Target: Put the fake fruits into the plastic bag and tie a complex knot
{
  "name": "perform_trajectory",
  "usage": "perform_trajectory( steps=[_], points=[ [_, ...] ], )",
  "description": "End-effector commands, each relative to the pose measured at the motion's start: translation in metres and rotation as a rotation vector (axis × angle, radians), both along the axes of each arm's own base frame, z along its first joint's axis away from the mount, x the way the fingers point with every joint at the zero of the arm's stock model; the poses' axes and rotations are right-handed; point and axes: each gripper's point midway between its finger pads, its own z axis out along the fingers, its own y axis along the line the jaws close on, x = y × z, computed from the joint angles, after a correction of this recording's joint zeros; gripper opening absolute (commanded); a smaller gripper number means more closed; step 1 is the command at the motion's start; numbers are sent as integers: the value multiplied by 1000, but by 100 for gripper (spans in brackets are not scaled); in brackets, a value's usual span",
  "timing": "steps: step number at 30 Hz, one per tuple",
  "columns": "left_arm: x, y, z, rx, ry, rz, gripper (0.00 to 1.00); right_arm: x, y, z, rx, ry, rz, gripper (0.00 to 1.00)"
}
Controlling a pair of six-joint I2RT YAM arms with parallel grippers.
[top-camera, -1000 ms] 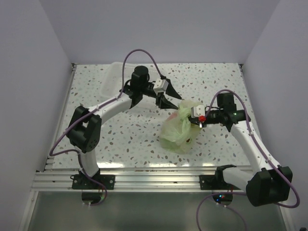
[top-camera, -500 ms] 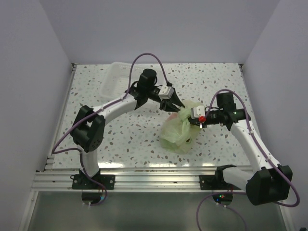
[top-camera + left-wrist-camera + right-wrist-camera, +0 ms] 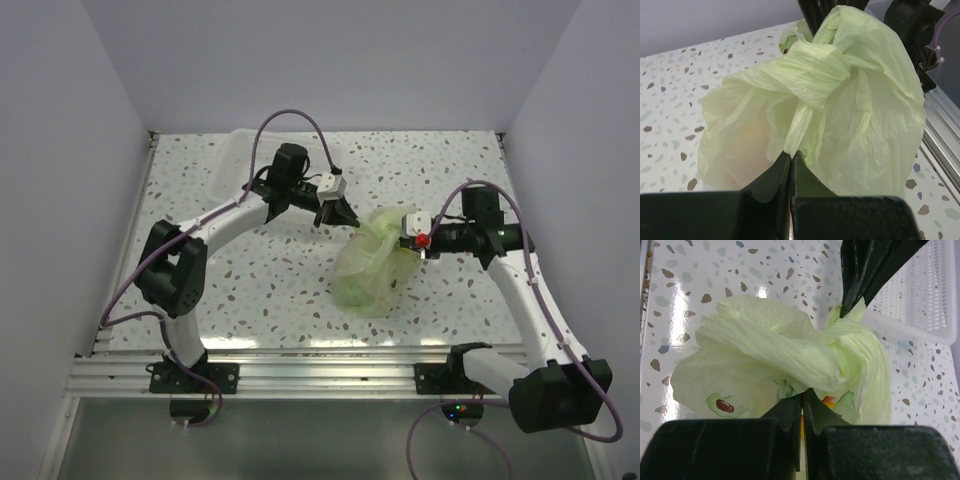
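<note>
The pale green plastic bag [image 3: 372, 270] lies bulging mid-table, its handles wound into a knot [image 3: 816, 74] on top. My left gripper [image 3: 352, 222] is at the bag's upper left, shut on a twisted handle end [image 3: 799, 131] that runs out of the knot. Opposite it, my right gripper [image 3: 403, 238] is shut on the other bunched strand [image 3: 790, 356]. Both strands are drawn away from each other. In the right wrist view, a bit of orange-yellow fake fruit [image 3: 829, 401] shows through the film; so does a green piece with a brown pit.
A clear-white plastic basket [image 3: 234, 160] stands at the back left, behind the left arm, and appears again as the basket [image 3: 920, 295] in the right wrist view. Metal rails [image 3: 300, 370] run along the near table edge.
My left gripper came in open from the back left, closed on the bag's handle end and pulled back slightly left. The right gripper shifted a little right, stretching the top of the bag.
</note>
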Motion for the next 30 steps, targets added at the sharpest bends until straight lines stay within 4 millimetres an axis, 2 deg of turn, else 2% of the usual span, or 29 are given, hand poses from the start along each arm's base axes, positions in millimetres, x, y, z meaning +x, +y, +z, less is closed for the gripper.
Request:
perform_trajectory(
  steps=[1,5,6,13,17,19,24,26,30],
  points=[
    [19,31,-4,70,-44,122,0,-13,-12,17,-38,-14,-55,0],
    [31,44,-11,104,-62,175,0,-10,-22,17,-59,-30,-145,0],
    [32,46,-12,110,-75,180,0,-1,-28,18,-72,-55,-189,0],
    [38,56,-24,162,-106,213,0,10,-50,37,-77,-126,-378,0],
    [41,63,-28,184,-124,226,0,15,-69,49,-87,-207,-508,0],
    [40,67,-33,200,-132,230,0,24,-81,54,-74,-250,-607,0],
    [42,77,-34,222,-146,251,0,37,-103,67,-45,-292,-781,0],
    [47,83,-33,229,-152,274,0,43,-118,71,-47,-330,-871,0],
    [56,97,-30,251,-174,319,0,43,-133,78,-38,-365,-961,0]
  ],
)
